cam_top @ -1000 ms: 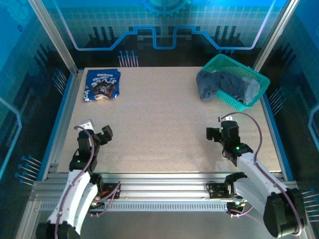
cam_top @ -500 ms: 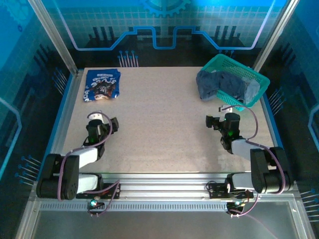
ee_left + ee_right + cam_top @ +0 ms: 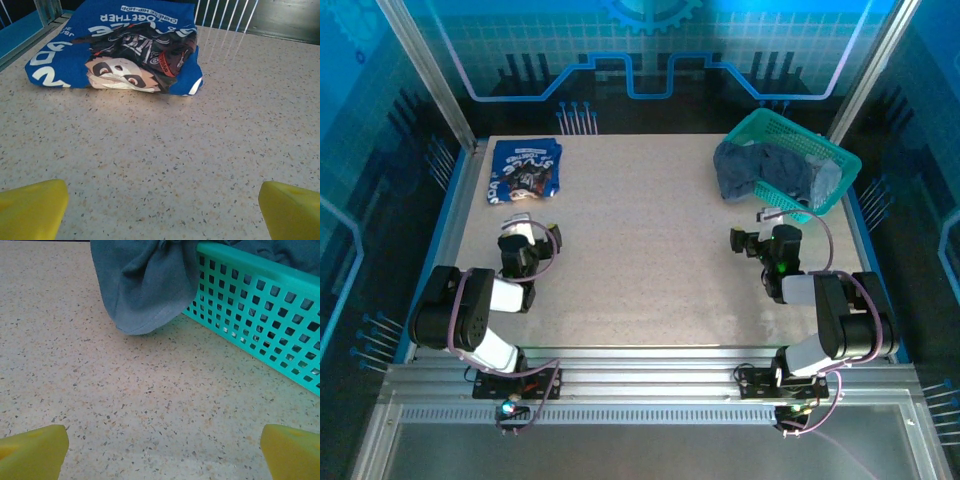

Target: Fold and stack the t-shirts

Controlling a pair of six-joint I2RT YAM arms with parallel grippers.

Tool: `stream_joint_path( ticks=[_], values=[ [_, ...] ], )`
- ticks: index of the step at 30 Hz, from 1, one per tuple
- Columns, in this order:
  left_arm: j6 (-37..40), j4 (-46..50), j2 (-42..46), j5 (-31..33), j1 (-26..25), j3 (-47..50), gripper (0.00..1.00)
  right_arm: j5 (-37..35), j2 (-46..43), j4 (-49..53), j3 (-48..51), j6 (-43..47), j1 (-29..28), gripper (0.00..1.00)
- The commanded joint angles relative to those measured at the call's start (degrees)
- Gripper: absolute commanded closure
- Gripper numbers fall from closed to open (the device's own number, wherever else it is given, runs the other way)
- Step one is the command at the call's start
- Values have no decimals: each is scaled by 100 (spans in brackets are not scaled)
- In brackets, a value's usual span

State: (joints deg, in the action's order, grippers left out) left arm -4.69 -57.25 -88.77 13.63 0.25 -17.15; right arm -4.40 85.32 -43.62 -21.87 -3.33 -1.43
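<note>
- the left gripper (image 3: 524, 243) is seen low over the left part of the table (image 3: 640, 250), pointed toward the far left corner.
- in the left wrist view, the left gripper (image 3: 162, 207) is spread wide, its yellow fingertips (image 3: 32, 205) at the two lower corners of the frame, with nothing but bare speckled tabletop (image 3: 175, 150) between them.
- a royal blue t-shirt (image 3: 525, 170) is found folded in the far left corner of the table, near the blue side rail.
- from the left wrist, the royal blue t-shirt (image 3: 120, 50) is shown lying flat ahead of the fingers and well apart from them, with white lettering and a white-and-dark cartoon face on top.
- the right gripper (image 3: 752, 242) is seen low over the right part of the table, just in front of the teal basket (image 3: 825, 148).
- in the right wrist view, the right gripper (image 3: 162, 450) is likewise held wide apart and nothing is gripped; only tabletop (image 3: 125, 390) lies between its yellow fingertips (image 3: 35, 447).
- the grey-blue t-shirts (image 3: 760, 165) are heaped unfolded in the basket at the far right corner.
- part of the grey-blue t-shirts (image 3: 142, 285) is draped over the basket's left end, its rounded lower fold reaching down to the table.
- the mesh wall of the teal basket (image 3: 260, 305) is seen running diagonally beside that hanging cloth.
</note>
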Motion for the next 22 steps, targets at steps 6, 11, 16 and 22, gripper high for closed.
stream_joint_path(
  ticks=[6,11,16,22],
  values=[
    [157,102,17,-112,-32,-265,1,-314,82,-42,-239,273,-256,0],
    [222,152,8,-82,-87,-302,1,-304,81,-51,-239,279,-260,0],
    [258,254,2,-198,-89,-360,1,-301,86,-51,-230,277,-254,0],
    [258,262,8,-206,-87,-361,1,-244,81,-33,-248,294,-259,0]
  ],
)
